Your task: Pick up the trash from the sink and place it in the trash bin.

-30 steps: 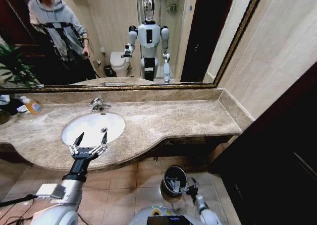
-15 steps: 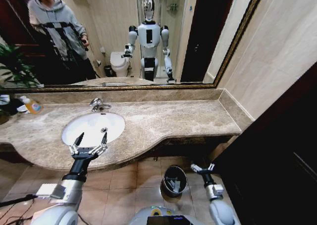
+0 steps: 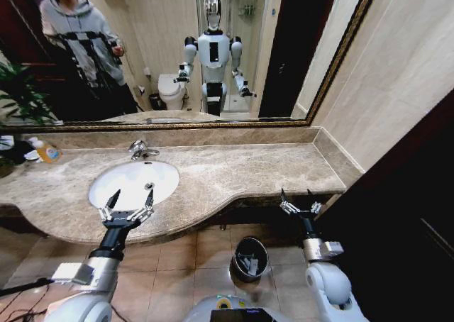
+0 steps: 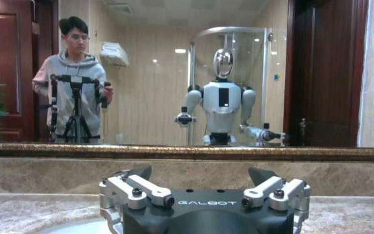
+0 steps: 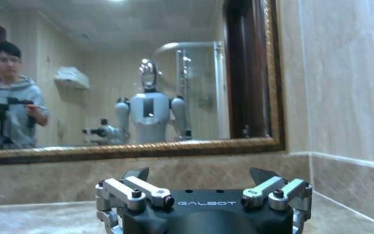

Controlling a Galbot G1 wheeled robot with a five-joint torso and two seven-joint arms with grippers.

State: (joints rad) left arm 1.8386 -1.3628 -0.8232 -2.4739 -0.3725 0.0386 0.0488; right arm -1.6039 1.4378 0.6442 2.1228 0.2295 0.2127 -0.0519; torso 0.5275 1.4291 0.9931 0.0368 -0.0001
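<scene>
Your left gripper (image 3: 128, 203) hangs wide open and empty over the sink's (image 3: 167, 173) near edge. Your right gripper (image 3: 296, 201), also spread and empty, sits beside the counter (image 3: 269, 169), above the trash bin (image 3: 250, 257) holding trash (image 3: 245, 264).

Through the right wrist camera I saw the right gripper (image 5: 200, 179) with its two dark fingertips (image 5: 137, 174) standing well apart, nothing between them, held over the beige marble counter (image 5: 37, 217). Beyond the gripper the counter ran to a marble backsplash (image 5: 64, 178), and just above that sat the gold-framed mirror (image 5: 135, 148), whose frame turned upward beside the tiled side wall (image 5: 349, 83). In the mirror I could make out the robot's reflection (image 5: 149, 114) in front of a glass shower enclosure (image 5: 194, 87), with a person in a grey hoodie beside it.
</scene>
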